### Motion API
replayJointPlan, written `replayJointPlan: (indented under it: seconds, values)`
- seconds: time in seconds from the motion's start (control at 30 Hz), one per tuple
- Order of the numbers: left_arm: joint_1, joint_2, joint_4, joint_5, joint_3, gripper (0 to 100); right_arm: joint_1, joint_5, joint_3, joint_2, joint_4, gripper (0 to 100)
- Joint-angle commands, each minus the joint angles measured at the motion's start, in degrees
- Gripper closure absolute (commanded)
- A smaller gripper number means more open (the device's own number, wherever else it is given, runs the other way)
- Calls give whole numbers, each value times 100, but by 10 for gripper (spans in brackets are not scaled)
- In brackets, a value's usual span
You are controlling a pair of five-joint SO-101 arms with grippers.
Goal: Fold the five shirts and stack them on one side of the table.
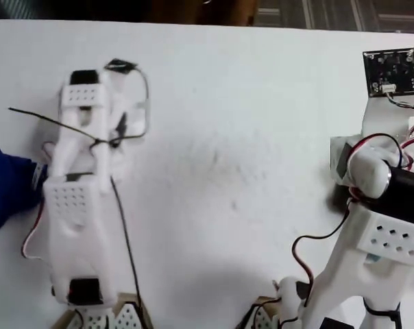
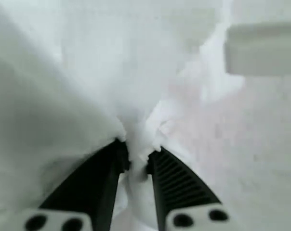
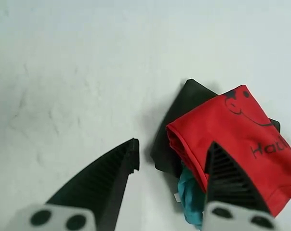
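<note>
Closest to the overhead camera stand two white moulded-plastic arms, the left arm (image 1: 73,199) stretched out along its own side of the table (image 1: 227,137) and the right arm (image 1: 382,226) bent over the opposite edge, both trailing thin black and red wires. Beside the left arm a blue shirt (image 1: 5,185) lies bunched at the table's rim, soft and unfolded, probably waiting its turn. The tabletop looks pale and faintly pebbled. On the left wrist camera, the left gripper (image 2: 137,153) has its black ribbed fingers clenched on a small peak of white cloth (image 2: 87,72), which rises in slack, matte folds from the pinch; it cannot be told whether this cloth is a shirt or a covering, though a hold at one point like this suits lifting an edge to fold it over. On the right wrist camera, the right gripper (image 3: 173,151) hangs released, its fingers spread wide above the table and one finger over a small stack. There a red shirt (image 3: 232,130) with dark print sits folded on a black shirt (image 3: 184,106), and a teal shirt (image 3: 191,197) pokes out from under the red one in a rumpled tongue. By this judgement the stack is begun, with the blue shirt not yet folded.
</note>
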Motion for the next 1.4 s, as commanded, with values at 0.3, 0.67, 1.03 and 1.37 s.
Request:
replayJointPlan:
  seconds: [0.3, 0.67, 1.03, 1.37]
  values:
    - [1811, -492, 835, 782, -3319, 976, 57, 53, 9, -66, -66, 769]
    - [2497, -2286, 809, 1582, -3776, 976, 541, 62, 9, -57, -66, 769]
    - [1802, -2075, 818, 1811, -2765, 740, 514, 35, 9, -57, -66, 769]
    - [246, -1934, 818, 1811, -2290, 755, 321, 35, 9, -48, 4, 769]
